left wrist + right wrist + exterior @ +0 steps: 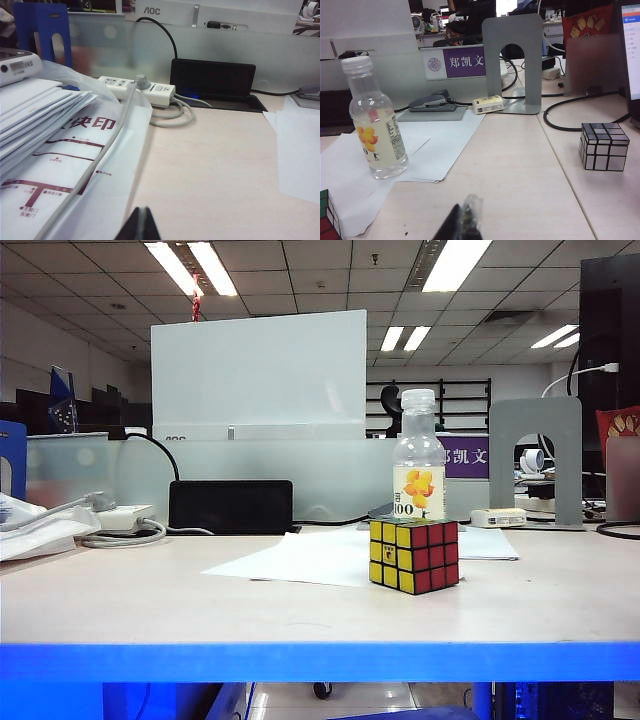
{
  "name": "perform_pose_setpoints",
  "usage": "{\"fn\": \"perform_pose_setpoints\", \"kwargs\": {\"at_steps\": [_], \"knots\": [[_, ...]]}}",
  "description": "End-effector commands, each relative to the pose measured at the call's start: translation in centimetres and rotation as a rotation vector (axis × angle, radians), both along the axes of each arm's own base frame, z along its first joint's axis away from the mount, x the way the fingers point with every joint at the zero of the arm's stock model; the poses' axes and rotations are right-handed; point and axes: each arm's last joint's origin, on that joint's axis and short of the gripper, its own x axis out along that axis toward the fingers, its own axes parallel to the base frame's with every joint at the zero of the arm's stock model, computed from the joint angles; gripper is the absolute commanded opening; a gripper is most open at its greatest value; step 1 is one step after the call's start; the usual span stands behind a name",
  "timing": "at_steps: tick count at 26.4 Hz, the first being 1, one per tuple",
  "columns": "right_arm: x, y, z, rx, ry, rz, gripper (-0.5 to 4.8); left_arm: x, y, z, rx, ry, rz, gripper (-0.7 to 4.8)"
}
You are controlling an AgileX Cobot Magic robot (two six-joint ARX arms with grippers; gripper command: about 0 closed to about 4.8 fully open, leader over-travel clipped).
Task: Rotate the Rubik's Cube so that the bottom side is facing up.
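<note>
Rubik's Cube (414, 556) upright on table (150, 605) before bottle (418, 455), untouched, awaiting flip; left gripper (141, 226) and right gripper (461, 223) shut, empty, parked well short.

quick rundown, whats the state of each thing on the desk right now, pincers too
Rubik's Cube: upright on the desk, yellow and red sides showing, untouched
bottle: standing upright behind the cube, cap on
silver cube: resting on the desk, off by itself
stapler: closed
power strip: one plug in it
left pincer: shut, empty, well above the desk
right pincer: shut, empty, short of the bottle
</note>
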Motion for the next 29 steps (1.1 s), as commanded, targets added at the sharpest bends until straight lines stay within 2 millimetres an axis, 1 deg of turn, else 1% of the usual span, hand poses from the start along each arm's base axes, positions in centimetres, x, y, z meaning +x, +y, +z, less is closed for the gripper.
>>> {"fn": "perform_pose_setpoints", "kwargs": {"at_steps": [1, 6, 12, 15, 18, 21, 27, 28, 29], "knots": [[0.02, 0.0, 0.05, 0.001, -0.023, 0.001, -0.06, -0.02, -0.02, 0.1, -0.003, -0.008, -0.006, -0.01], [0.03, 0.0, -0.08, 0.103, -0.01, 0.006, -0.06, -0.02, -0.02, 0.1, -0.004, -0.007, -0.006, -0.01], [0.03, 0.0, -0.24, 0.109, 0.007, 0.006, -0.06, -0.02, -0.02, 0.06, -0.013, -0.003, -0.006, -0.05], [0.03, 0.03, -0.25, 0.11, 0.009, 0.018, -0.06, -0.02, -0.02, 0.05, -0.059, -0.003, -0.005, -0.05], [0.03, 0.17, -0.26, 0.11, 0.013, 0.065, -0.06, -0.02, -0.02, 0.03, -0.097, 0.0, -0.005, -0.05], [0.02, 0.27, -0.2, 0.141, 0.013, 0.099, -0.06, -0.02, -0.12, 0.05, -0.102, -0.001, -0.04, -0.05], [-0.08, 0.38, 0.18, 0.202, 0.012, 0.141, -0.06, -0.09, -0.57, 0.15, -0.112, 0.005, -0.197, -0.01], [-0.12, 0.38, 0.37, 0.207, 0.01, 0.143, -0.06, -0.1, -0.58, 0.22, -0.129, 0.004, -0.2, 0.07], [-0.17, 0.4, 0.52, 0.21, 0.012, 0.147, -0.06, -0.11, -0.58, 0.27, -0.147, 0.004, -0.199, 0.34]]}}
